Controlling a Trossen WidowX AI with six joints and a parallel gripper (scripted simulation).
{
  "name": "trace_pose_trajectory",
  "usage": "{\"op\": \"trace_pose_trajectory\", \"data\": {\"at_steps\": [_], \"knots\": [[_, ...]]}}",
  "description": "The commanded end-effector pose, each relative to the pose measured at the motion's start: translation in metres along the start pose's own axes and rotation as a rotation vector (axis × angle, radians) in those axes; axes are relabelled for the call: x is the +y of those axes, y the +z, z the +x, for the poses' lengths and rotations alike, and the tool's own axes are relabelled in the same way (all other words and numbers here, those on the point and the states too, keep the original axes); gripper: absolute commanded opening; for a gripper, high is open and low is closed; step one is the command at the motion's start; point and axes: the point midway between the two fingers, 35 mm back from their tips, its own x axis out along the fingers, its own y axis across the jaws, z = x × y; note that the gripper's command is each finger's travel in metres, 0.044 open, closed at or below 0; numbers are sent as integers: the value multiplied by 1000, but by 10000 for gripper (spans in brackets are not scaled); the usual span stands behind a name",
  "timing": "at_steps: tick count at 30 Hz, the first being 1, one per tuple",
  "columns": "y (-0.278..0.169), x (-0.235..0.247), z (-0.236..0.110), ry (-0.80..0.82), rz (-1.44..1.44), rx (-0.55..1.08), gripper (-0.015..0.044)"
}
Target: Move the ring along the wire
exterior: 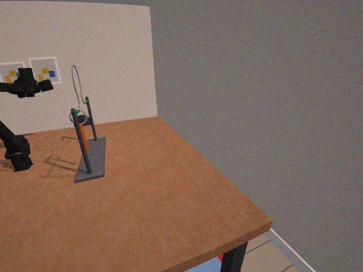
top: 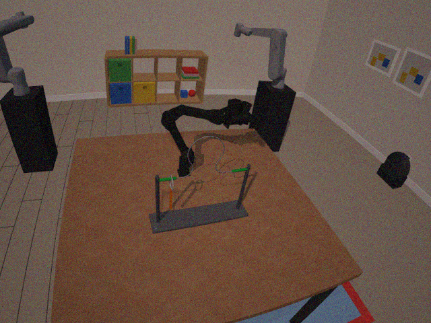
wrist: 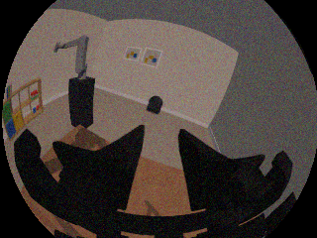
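Note:
The ring (top: 170, 181) with its orange handle (top: 170, 198) hangs on the left green part (top: 167, 179) of the wire, next to the left post. The handle hangs straight down above the grey base plate (top: 198, 216). The handle also shows in the exterior view (exterior: 84, 139). The thin grey wire (top: 208, 139) arcs up and over to the right green part (top: 239, 170). My gripper (top: 247, 110) is high up at the back right, far from the ring, and shows in the exterior view (exterior: 49, 85). In the wrist view my gripper (wrist: 161, 131) has its fingers partly closed with a gap and nothing between them.
A black pedestal (top: 273, 112) with a grey arm stands just behind my gripper. Another pedestal (top: 29, 128) stands at the left. A shelf (top: 156, 77) is against the back wall. My arm's base (top: 183, 167) sits behind the wire stand.

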Motion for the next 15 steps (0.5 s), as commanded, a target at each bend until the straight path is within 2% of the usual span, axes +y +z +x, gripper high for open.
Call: {"op": "trace_pose_trajectory", "data": {"at_steps": [1, 15], "knots": [[3, -29, -8, -96, -74, 6, 160], [19, -142, -75, -505, -376, 84, 160]]}}
